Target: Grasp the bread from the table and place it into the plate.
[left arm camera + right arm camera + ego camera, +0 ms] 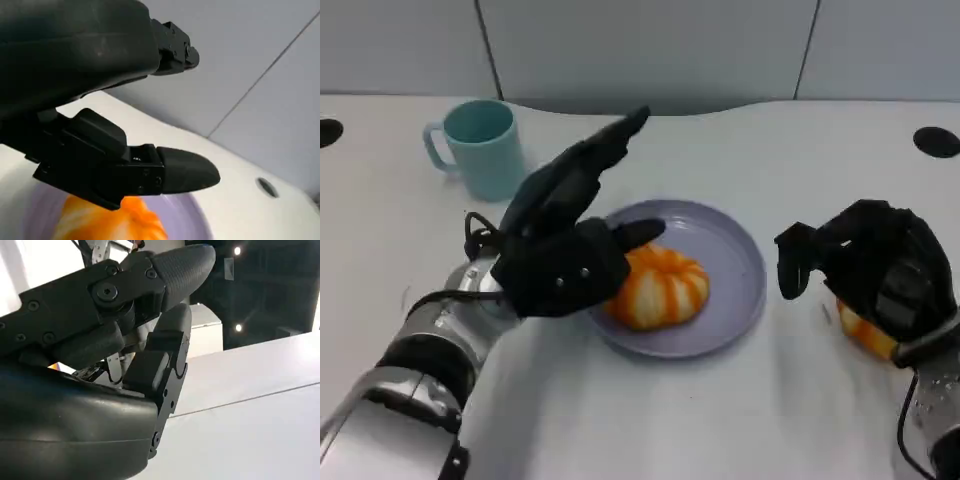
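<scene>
White worktop (720, 420) holds a plate (740, 290) with bread (660, 290); left robot hand (570, 250) hovers open, right robot hand (880, 270) curls over another bun (865, 335), grip unclear.

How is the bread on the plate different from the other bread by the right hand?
The bread on the plate lies inside the purple plate in plain sight; the other bread sits on the bare table, largely hidden under the right hand. The plated one lies beside the left hand, whose fingers are spread open above it. Both are orange with pale stripes.
</scene>
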Robot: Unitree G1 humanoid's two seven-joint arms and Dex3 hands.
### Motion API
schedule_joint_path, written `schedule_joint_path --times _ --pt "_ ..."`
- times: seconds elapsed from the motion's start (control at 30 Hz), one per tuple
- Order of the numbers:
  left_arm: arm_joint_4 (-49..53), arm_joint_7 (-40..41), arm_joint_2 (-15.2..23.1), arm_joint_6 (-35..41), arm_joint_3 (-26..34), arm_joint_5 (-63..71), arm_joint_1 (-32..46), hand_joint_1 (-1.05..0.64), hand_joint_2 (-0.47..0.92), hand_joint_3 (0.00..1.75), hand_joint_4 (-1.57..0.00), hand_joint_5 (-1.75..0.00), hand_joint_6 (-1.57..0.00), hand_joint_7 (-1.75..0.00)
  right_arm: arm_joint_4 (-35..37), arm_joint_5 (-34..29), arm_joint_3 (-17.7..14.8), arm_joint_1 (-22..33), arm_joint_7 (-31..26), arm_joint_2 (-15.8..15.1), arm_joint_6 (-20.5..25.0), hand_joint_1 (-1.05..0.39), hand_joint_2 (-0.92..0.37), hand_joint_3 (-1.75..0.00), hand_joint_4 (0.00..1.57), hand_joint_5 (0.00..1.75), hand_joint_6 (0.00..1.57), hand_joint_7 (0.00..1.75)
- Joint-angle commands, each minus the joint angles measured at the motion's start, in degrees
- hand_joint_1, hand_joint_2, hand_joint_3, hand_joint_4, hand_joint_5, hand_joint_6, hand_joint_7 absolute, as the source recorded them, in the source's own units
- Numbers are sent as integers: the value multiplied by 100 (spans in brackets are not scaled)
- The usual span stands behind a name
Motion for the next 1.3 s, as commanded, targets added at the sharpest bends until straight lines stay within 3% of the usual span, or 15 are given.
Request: schedule_joint_path --times 0.03,0.1,0.17,0.27,0.4,0.53,0.57,0.63,0.7,0.93,1.03,1.1,1.3 --pt "-106 -804 -26 -290 457 -697 10 -105 92 68 0 0 0 0 12 -37 8 -45 -28 -46 -13 -48 -90 0 70 149 113 25" --pt "-853 -4048 -519 2186 2195 -3789 116 -105 92 65 0 0 0 0 18 -63 26 -58 -109 0 -98 -50 -90 0 70 152 114 27" --pt "-1385 -5823 -632 4223 3253 -5714 263 -105 92 64 0 0 0 0 -13 -80 42 -48 -198 43 -155 -51 -89 0 69 156 114 28" --pt "-1862 -6487 -274 5765 3572 -6555 655 -105 92 60 0 0 0 0 -61 -69 44 -28 -272 88 -173 -51 -89 0 68 158 114 29" --pt "-2390 -6855 87 6448 3619 -6867 1271 -105 92 54 0 0 0 0 -35 -44 2 -37 -314 72 -196 -50 -89 0 68 159 113 31" --pt "-2978 -6913 127 6197 3644 -6706 2051 -105 92 48 -4 -3 -1 0 -40 -34 -18 -56 -332 -80 -138 -53 -88 0 67 161 113 34" --pt "-3220 -6852 50 5863 3576 -6509 2322 -105 92 50 -3 -22 -3 -3 -32 -14 -38 -64 -310 -123 -136 -53 -88 0 66 161 112 34" --pt "-3514 -6709 -81 5299 3435 -6151 2752 -105 92 51 -2 -88 -17 -13 49 52 -103 -110 -226 -203 -115 -53 -88 0 65 162 111 34" --pt "-3500 -6624 -190 4905 3343 -5918 2950 -105 92 51 -8 -108 -24 -18 177 97 -174 -178 -122 -283 -64 -52 -89 0 66 161 110 34" --pt "-3329 -6445 -449 4470 3320 -5749 2879 -105 92 51 -33 -137 -40 -28 586 126 -358 -372 335 -460 -41 -55 -91 0 72 144 108 31" --pt "-3349 -6370 -499 4380 3307 -5717 2917 -105 92 55 -34 -169 -42 -54 666 71 -396 -390 407 -496 -35 -57 -90 0 73 138 108 32" --pt "-3334 -6416 -510 4410 3319 -5764 2917 -105 92 54 -33 -173 -40 -69 687 52 -403 -387 434 -498 -14 -56 -90 0 73 136 108 33" --pt "-3469 -6332 -525 4398 3361 -5802 2959 -105 92 50 -42 -175 -47 -90 669 16 -406 -320 391 -432 -144 -57 -90 0 73 143 107 36"
